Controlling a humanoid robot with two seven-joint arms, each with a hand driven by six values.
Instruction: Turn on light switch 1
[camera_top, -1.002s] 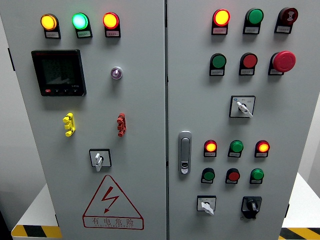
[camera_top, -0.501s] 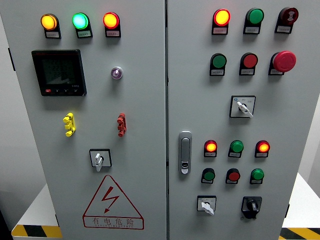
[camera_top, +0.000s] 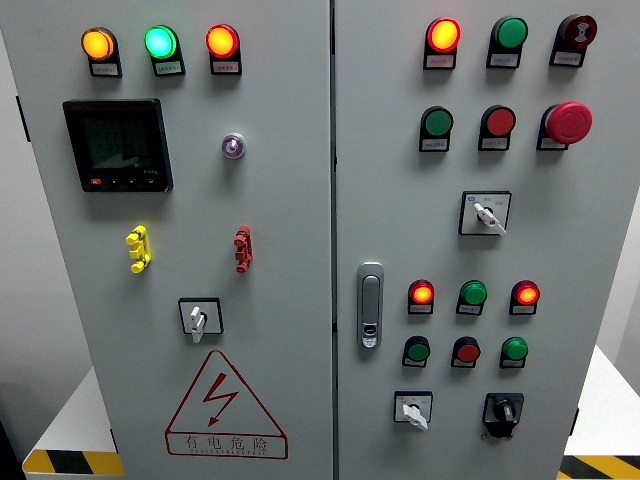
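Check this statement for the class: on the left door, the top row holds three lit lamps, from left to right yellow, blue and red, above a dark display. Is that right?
One detail is wrong. In the head view the middle lamp glows green, not blue. The yellow lamp to its left, the red lamp to its right and the dark display below are as stated.

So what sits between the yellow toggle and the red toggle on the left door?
Nothing: in the head view, bare grey panel separates the yellow toggle from the red toggle.

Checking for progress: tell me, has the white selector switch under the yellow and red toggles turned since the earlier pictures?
No. The white selector switch sits as before above the warning triangle.
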